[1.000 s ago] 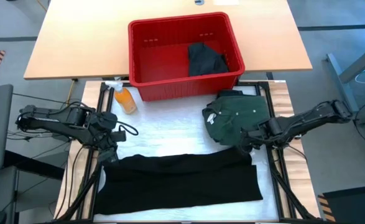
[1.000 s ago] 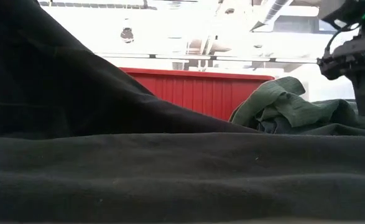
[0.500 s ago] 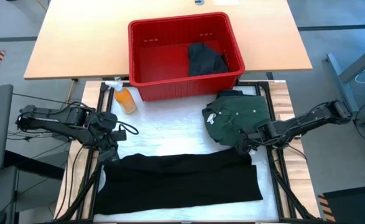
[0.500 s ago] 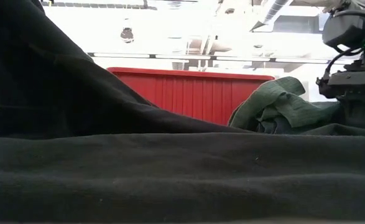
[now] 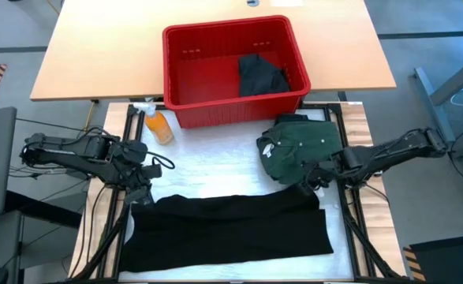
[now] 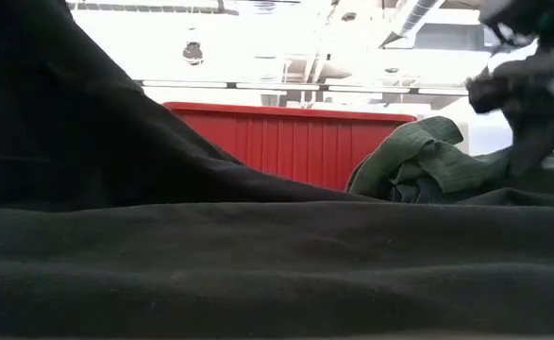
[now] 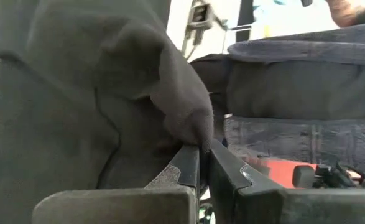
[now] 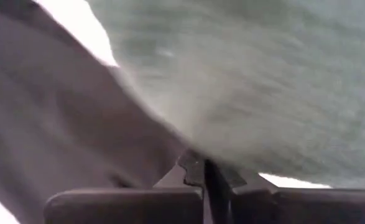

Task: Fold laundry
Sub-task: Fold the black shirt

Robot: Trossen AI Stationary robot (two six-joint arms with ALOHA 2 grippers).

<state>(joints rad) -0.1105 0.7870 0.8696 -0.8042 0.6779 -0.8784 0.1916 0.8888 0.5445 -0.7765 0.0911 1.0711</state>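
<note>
A black garment (image 5: pixel 231 229) lies spread across the near part of the white-covered table. My left gripper (image 5: pixel 140 197) is shut on its far left corner, which stands raised, as the low view shows (image 6: pixel 69 123). My right gripper (image 5: pixel 313 184) is shut at the garment's far right corner, right beside a crumpled dark green shirt (image 5: pixel 302 150) that rests on the table. In the low view the right gripper (image 6: pixel 527 94) shows blurred above the green shirt (image 6: pixel 428 156). My left gripper pinches a bunched fold of the black garment (image 7: pixel 191 124) at its far left corner between its two fingers (image 7: pixel 185 165). It comes slanting down from the table's left. The corner is lifted, and the rest of the garment lies on the table. My right gripper has its fingers (image 8: pixel 191 163) closed where the black garment's edge (image 8: pixel 151 155) meets the green shirt, slanting down from the table's right. Cloth covers the fingertips, so which layers lie between them does not show. The garment lies on the table there.
A red bin (image 5: pixel 184 79) stands at the far middle with a dark garment (image 5: pixel 261 75) inside. An orange spray bottle (image 5: pixel 158 125) lies left of it. In the left wrist view a person in jeans (image 7: pixel 294 137) sits beyond the table.
My right gripper has tipped and rolled a little at the black garment's far right corner and has shut there. The garment lies as before.
</note>
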